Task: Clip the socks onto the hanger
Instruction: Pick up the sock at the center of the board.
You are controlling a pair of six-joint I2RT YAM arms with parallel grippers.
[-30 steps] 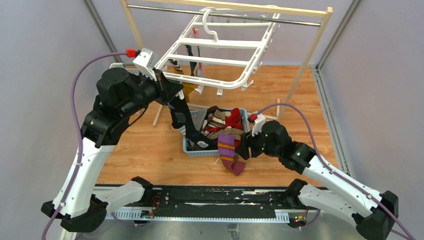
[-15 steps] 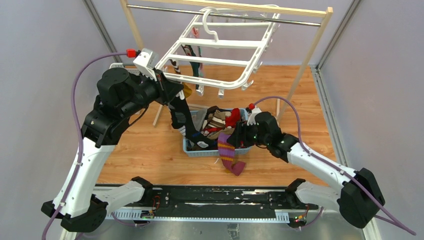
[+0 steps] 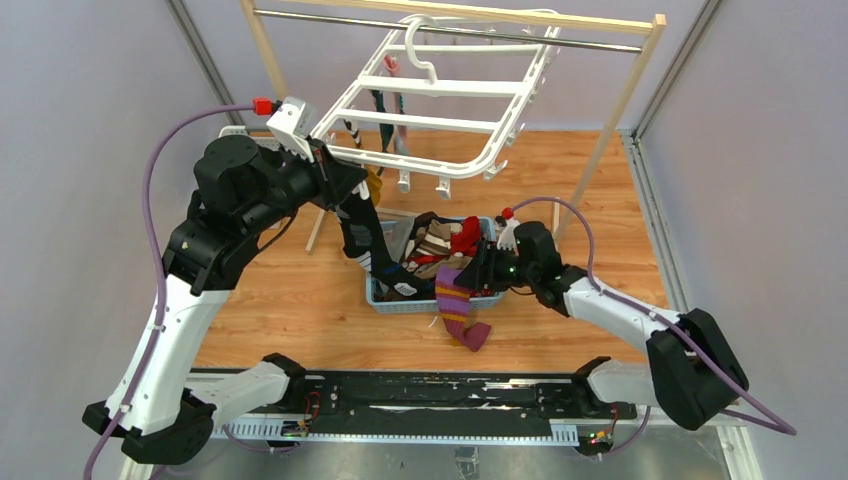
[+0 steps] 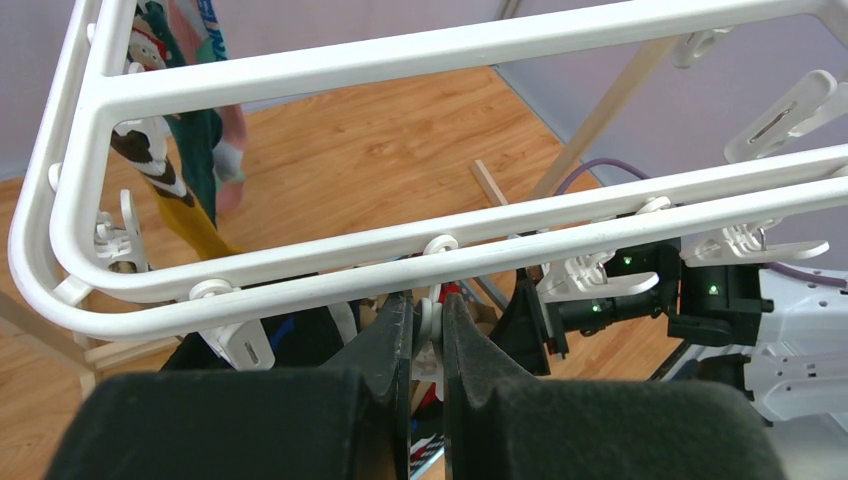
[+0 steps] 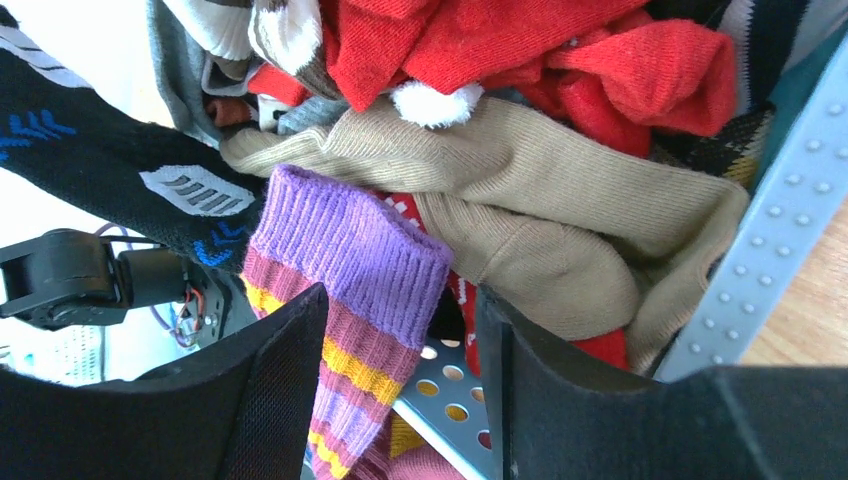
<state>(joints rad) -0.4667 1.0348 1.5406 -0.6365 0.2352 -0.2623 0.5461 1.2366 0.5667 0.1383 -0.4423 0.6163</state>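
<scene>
Wood floor (image 3: 280,300): left end effector (image 4: 427,306) pinches hanger clip (image 4: 429,338); right end effector (image 5: 398,300) (apart) straddles basket-edge purple sock (image 5: 340,240).

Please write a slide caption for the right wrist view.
Open right gripper straddles the purple striped sock draped over the basket.

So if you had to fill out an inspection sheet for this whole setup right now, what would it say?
Surface: wooden tabletop, blue basket in the middle.
Job's things: white hanger hooked on the rail with a few clipped socks; loose socks heaped in the basket; purple striped sock draped over its near rim; black sock dangling into the basket.
Clutter: nothing seen.
Grippers: left gripper shut on a hanger clip; right gripper open, fingers either side of the purple striped sock's cuff.
Cables: purple cables arc off both arms, none visibly snagged.
Surroundings: wooden rack, grey walls.
</scene>
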